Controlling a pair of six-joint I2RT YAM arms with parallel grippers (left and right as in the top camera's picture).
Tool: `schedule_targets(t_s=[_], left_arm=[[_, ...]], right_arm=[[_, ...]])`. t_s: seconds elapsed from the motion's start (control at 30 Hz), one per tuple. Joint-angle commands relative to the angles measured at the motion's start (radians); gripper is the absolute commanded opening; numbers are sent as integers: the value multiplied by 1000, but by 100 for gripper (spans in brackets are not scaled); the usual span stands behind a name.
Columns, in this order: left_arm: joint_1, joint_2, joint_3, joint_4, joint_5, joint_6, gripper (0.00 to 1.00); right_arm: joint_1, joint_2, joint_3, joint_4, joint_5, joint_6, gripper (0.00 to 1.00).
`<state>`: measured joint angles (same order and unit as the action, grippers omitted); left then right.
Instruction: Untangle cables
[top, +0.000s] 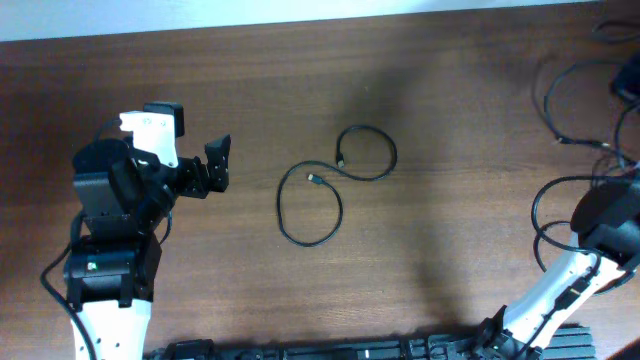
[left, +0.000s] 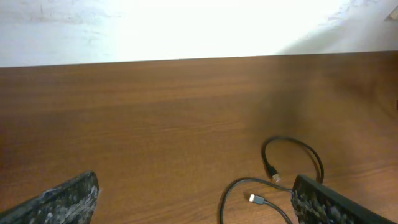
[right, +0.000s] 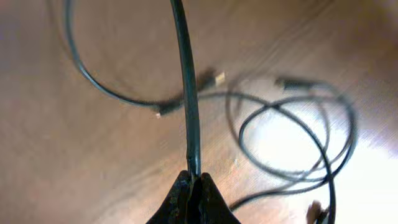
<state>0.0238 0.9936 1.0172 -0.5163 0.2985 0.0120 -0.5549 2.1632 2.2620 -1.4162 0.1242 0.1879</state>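
A thin black cable (top: 335, 190) lies in two loose loops at the table's middle, with both plug ends inside the loops. It also shows in the left wrist view (left: 314, 155), with its metal-tipped plugs (left: 256, 200) next to my right finger. My left gripper (top: 221, 164) is open and empty, left of this cable and apart from it (left: 196, 190). My right gripper (right: 194, 184) is shut on a black cable (right: 185, 81) that runs straight up from the jaws. More looped cables (right: 292, 137) lie beyond it. In the overhead view the right edge partly cuts off this gripper.
Several black cords (top: 570, 100) loop over the table's far right corner near the right arm. A dark strip (top: 400, 350) runs along the front edge. The table's far edge meets a white wall (left: 186, 31).
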Motion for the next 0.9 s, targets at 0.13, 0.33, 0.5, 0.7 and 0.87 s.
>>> schedule_targets(t_s=[0.13,0.33,0.5,0.7,0.87], left_arm=[[3,7,2,2,-4,19,99],[3,7,2,2,-4,19,99],[3,7,2,2,-4,19,99],[3,7,2,2,-4,19,99],[3,7,2,1,-4,19,99]], right_arm=[[-1,-11,-230,-1,-72,3,25],[-2,-26,-189,-25,-71,4,99],[6,-87,83,-126,-122,3,99],[183,-132,223,-137,-386,-282,99],[460,-123,222,-152,-383,-532,99]])
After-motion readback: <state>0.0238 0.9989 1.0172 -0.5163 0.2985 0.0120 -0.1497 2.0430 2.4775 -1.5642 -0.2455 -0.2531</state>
